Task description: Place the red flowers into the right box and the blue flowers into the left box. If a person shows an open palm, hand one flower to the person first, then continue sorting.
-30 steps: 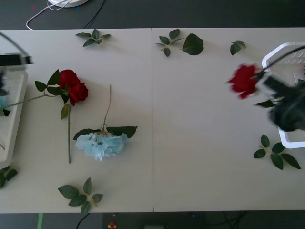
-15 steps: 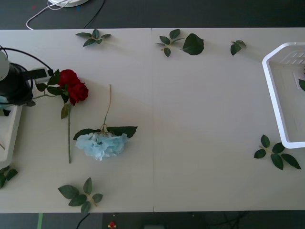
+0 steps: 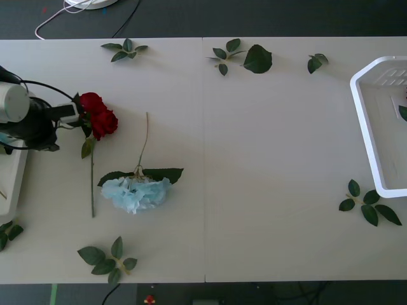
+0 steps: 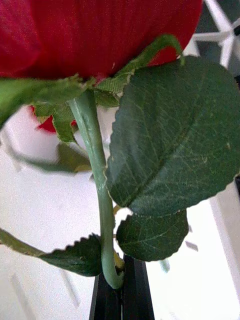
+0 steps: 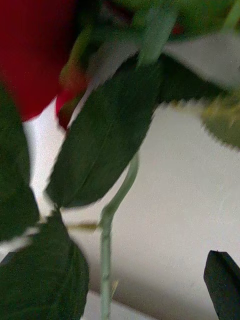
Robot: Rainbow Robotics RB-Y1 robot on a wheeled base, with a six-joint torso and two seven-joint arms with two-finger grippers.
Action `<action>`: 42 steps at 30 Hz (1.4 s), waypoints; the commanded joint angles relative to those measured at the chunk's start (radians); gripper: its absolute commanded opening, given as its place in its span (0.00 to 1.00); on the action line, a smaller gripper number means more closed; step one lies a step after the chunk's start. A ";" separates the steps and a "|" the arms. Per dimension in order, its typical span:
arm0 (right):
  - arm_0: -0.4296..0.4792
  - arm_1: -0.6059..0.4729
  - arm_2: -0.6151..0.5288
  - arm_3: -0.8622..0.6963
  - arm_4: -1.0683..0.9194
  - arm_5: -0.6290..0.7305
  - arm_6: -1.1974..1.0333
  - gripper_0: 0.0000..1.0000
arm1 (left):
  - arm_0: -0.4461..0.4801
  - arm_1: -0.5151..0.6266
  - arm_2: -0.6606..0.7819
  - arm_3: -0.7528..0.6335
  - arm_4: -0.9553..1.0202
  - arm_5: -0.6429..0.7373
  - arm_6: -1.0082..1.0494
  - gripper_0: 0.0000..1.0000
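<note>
The front view looks steeply down on the whole bench [image 3: 267,190] from above. Both wrist views sit very close against rose stems and leaves.

The 2 roses [image 3: 98,114] are deep red with dark green leaves. The hydrangea [image 3: 136,192] is pale blue, the basket [image 3: 367,136] white.

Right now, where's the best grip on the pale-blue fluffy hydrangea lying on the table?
Take the pale-blue hydrangea by its bare thin stem, beyond the broad leaves, from straight above, jaws across it. The head is soft and wide; that stretch lies flat, apart from the red roses at the left gripper. The right gripper holds a red rose.
</note>
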 commanded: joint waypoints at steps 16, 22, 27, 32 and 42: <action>-0.076 -0.042 0.066 0.093 0.088 -0.148 -0.004 1.00 | -0.039 -0.026 -0.003 0.054 0.000 -0.062 0.032 1.00; -0.076 -0.044 0.065 0.093 0.086 -0.151 -0.007 1.00 | -0.039 -0.026 -0.001 0.060 0.002 -0.067 0.032 1.00; -0.076 -0.044 0.065 0.093 0.086 -0.151 -0.023 1.00 | -0.039 -0.031 -0.003 0.069 0.003 -0.085 0.032 0.20; -0.076 -0.044 0.062 0.093 0.074 -0.151 -0.026 1.00 | -0.039 -0.031 -0.003 0.069 0.003 -0.087 0.033 0.00; 0.065 -0.044 0.000 -0.190 -0.129 -0.116 0.017 1.00 | -0.027 -0.039 -0.003 0.067 0.009 -0.121 0.053 0.00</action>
